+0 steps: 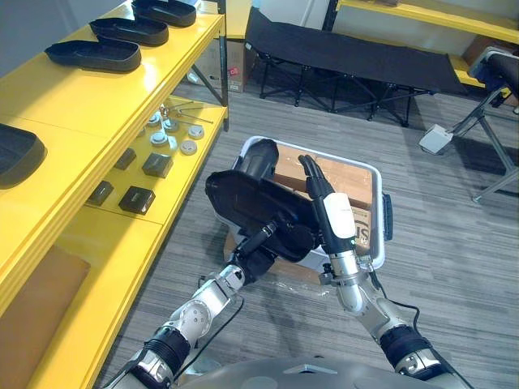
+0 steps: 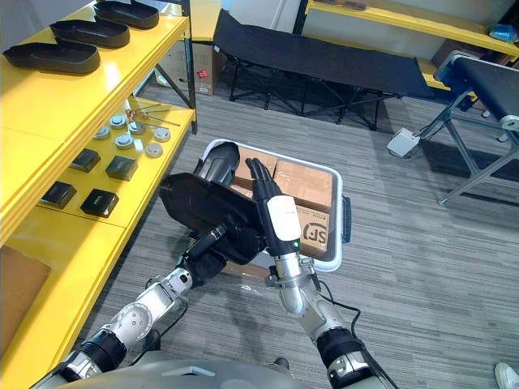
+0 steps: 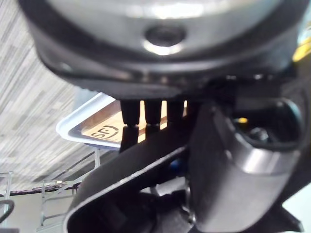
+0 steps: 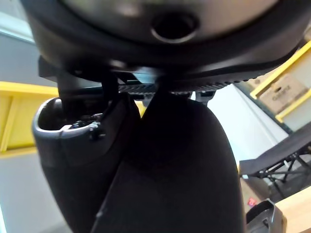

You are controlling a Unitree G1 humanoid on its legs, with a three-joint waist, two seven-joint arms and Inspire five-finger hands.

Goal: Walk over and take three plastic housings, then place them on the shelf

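Note:
I hold a black plastic housing (image 1: pixel 243 198) tilted in the air above a white bin (image 1: pixel 378 177). My left hand (image 1: pixel 280 241) grips its lower end from beneath; in the left wrist view its fingers (image 3: pixel 146 112) pass behind the housing's edge (image 3: pixel 146 170) and the thumb lies on the near side. My right hand (image 1: pixel 334 212) lies flat against the housing's right side with straight fingers. A second dark housing (image 1: pixel 259 156) stands on end in the bin's far left corner. Three more housings (image 1: pixel 93 55) lie in a row on the top of the yellow shelf (image 1: pixel 89 105).
Cardboard boxes (image 1: pixel 349 180) fill the bin. Another dark housing (image 1: pixel 16 154) lies at the shelf's near left. The lower shelf board carries small black boxes (image 1: pixel 136 199) and round metal parts (image 1: pixel 162 136). A black folding cot (image 1: pixel 349 53) stands behind on the grey floor.

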